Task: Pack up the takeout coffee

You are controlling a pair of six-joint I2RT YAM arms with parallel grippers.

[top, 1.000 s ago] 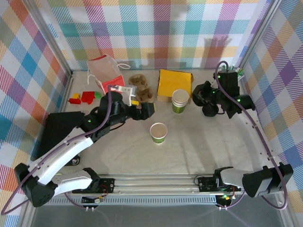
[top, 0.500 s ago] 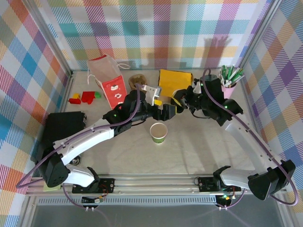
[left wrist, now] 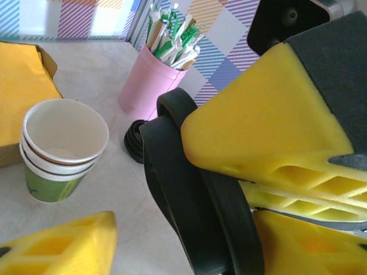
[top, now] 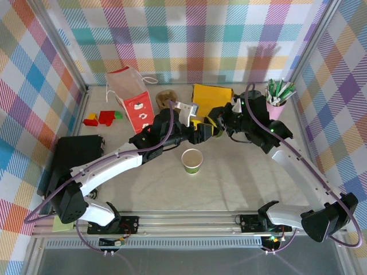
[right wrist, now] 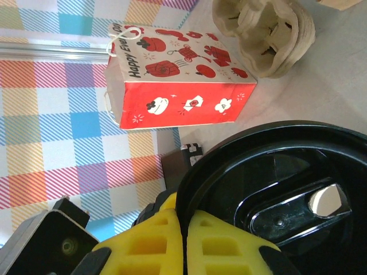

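We see R gripper (right wrist: 183,226) pinched on lid (right wrist: 275,189) rim toward tabletop's far edge, L gripper (left wrist: 172,252) fingers wide astride it, cup (top: 192,160) mid-tabletop, uncapped.

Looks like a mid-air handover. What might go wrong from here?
1. The right fingers pinch the black lid only at its rim; it may slip or twist if the left fingers, open around it, close unevenly.
2. The stack of cups and the pink cup of sticks stand close behind; a swing might topple them.
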